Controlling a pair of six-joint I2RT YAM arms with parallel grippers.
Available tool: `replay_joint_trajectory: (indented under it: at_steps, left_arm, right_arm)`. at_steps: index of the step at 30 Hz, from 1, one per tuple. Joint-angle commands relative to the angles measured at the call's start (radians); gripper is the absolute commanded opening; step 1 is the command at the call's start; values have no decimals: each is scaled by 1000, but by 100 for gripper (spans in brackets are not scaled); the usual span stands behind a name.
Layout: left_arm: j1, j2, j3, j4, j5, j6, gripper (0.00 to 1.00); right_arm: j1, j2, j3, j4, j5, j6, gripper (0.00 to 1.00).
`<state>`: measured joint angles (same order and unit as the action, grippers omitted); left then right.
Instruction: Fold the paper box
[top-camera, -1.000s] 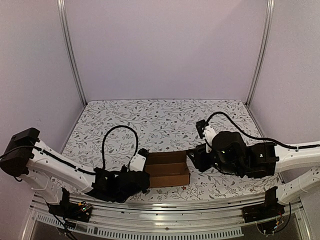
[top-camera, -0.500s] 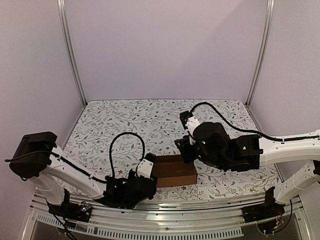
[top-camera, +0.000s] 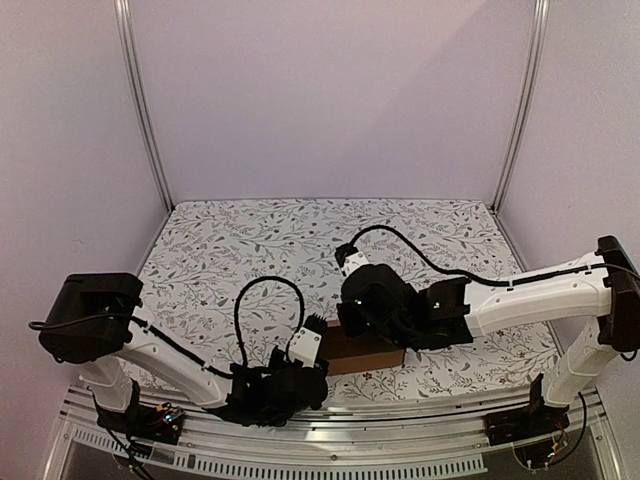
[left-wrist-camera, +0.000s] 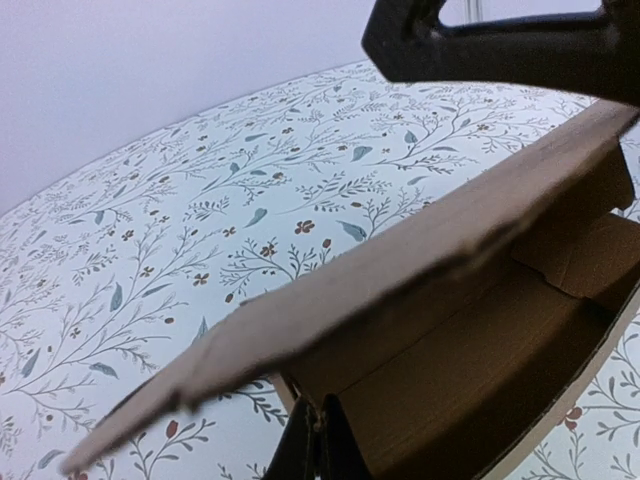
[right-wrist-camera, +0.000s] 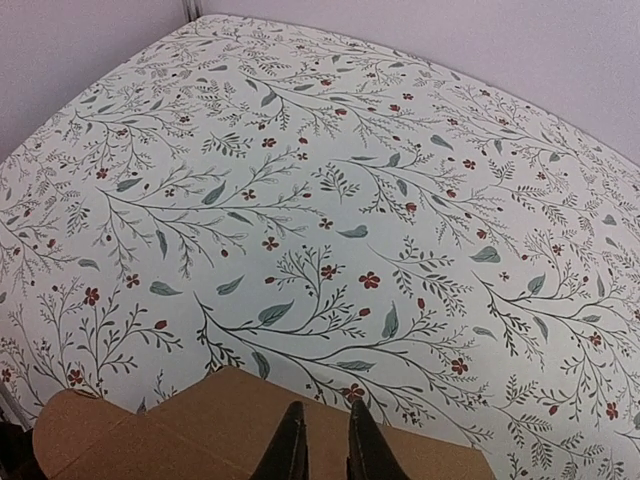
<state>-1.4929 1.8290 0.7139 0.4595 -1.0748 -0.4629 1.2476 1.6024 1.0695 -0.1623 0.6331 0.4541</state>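
Brown cardboard, the paper box (top-camera: 365, 355) is set near the front middle of the floral tabletop (top-camera: 250, 240). The left fingers (left-wrist-camera: 298, 460) are pressed together at its edge; the right fingers (right-wrist-camera: 291, 445) are held narrowly parted above its panel.

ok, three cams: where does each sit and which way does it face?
Top external: above and behind the bases, looking down over the table; shows left arm, right arm, paper box between.
Left wrist: low beside the box, looking into it under a raised flap; left gripper shut on its near edge.
Right wrist: above the box, looking down and out across the table; right gripper, fingers narrowly apart.
Shared: all see the box and table.
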Motion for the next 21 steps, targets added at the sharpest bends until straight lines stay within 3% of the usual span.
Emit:
replay_joint_trajectory:
  at_steps: [1,4,8,11,21]
  left_arm:
    - [-27,42,13,-28,40,7,0]
    - [-30,48,15,-28,55,-2,5]
    - [-42,44,17,-34,64,-11,25]
    - [-55,29,19,-60,63,-25,34]
    - [-84,-38,1,-157,73,-113,50]
  right_arm:
    - [-7,45,13,13,37,35,13]
    - [-7,63,1,21,37,48,11]
    - [-8,77,-23,31,37,70,9]
    - [-7,83,-38,39,30,88,8]
    - [-7,95,-95,71,2,154,5]
